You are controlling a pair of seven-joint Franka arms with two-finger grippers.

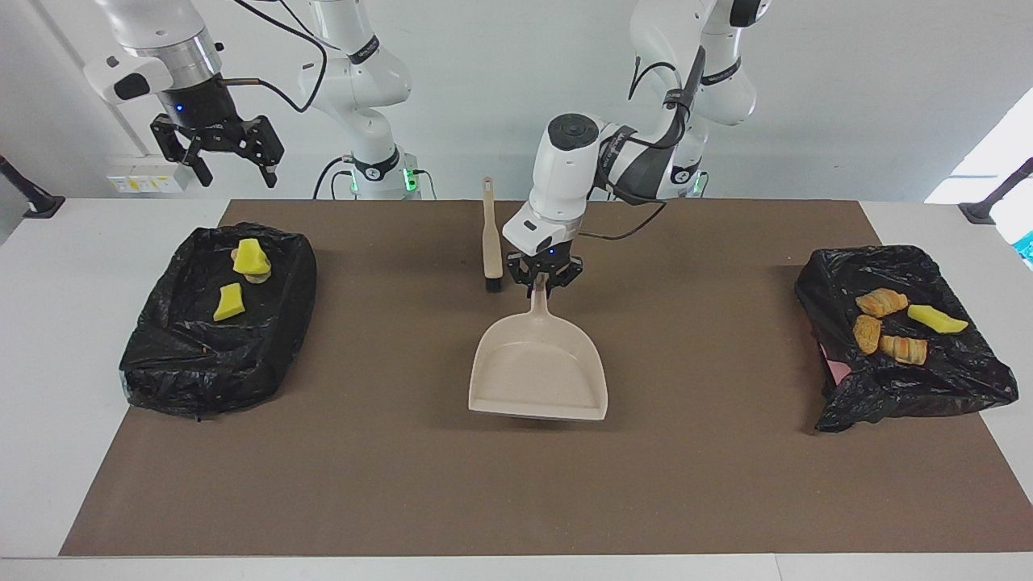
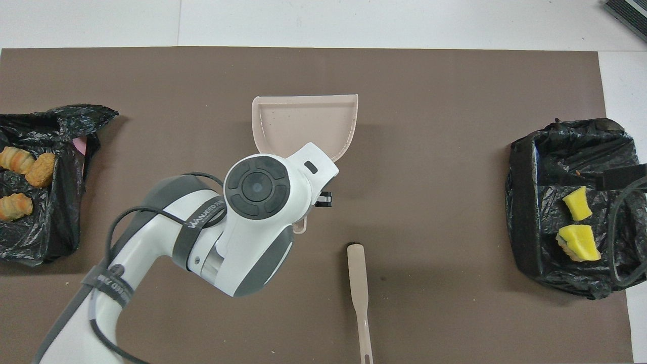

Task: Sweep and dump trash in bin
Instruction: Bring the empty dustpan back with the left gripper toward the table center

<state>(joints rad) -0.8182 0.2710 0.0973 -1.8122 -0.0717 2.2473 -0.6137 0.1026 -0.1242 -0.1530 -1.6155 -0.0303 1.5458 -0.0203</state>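
Left claw is clamped tight on the handle of the beige dustpan, fingertips pinched on the stem just above the scoop. The pan hangs off the claw over the middle of the brown mat, mouth pointing to six o'clock in the facing view, and it looks empty, nothing in the tray. I can't say for sure whether its lip touches the mat.

Just beside the claw, at about ten o'clock, lies the hand brush, flat on the mat, nobody on it.

Out at nine o'clock, the right claw waits up in the air above the desk edge near its own bin, jaws spread wide, nothing in them.

Now the trash: yellow sponge pieces sit in the black-lined bin at the right arm's end; croissant-like lumps and one yellow piece lie in the other black-lined bin at three o'clock. No scraps show on the mat.

My read: sweeping and dumping look finished. What's left is setting the dustpan down.
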